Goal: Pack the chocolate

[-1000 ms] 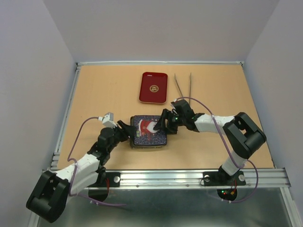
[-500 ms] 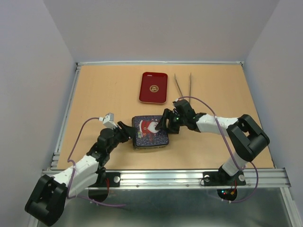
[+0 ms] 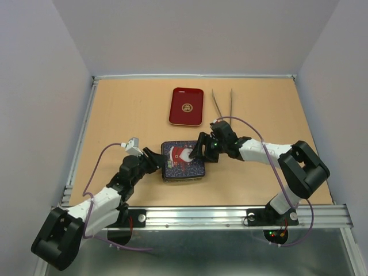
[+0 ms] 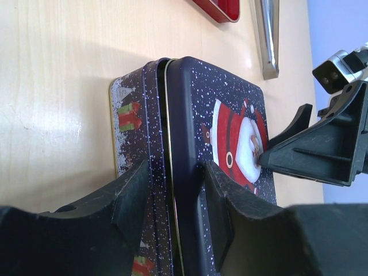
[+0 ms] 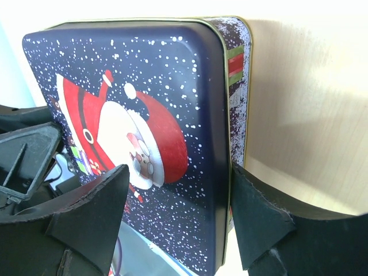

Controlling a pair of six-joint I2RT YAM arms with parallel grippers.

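Chocolate hidden | lidded tin (image 3: 181, 160) between left jaws and right jaws

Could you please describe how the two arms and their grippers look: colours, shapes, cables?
The left arm and the right arm look alike: white shells between black joints, each with a thin purple cable. The left gripper and the right gripper have broad, wedge-shaped fingers of matte black plastic. A small green light glows near the right wrist.
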